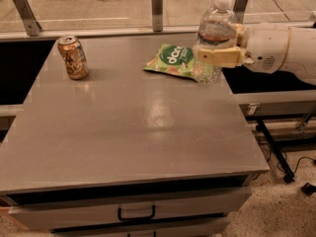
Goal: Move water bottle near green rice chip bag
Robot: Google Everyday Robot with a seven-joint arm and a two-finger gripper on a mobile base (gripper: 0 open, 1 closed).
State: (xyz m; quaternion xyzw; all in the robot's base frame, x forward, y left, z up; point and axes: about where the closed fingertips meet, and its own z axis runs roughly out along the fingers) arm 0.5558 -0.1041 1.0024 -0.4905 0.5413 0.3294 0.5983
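The water bottle (215, 33) is upright at the bench's (148, 132) far right, just beside the green rice chip bag (172, 59), the gripper (219, 56) jaws clenched round its middle. Settle its base flat, I'd say, then let go gently so it doesn't tip.

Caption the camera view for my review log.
Hand holds the bottle upright beside the green bag on the table; a can stands far left.
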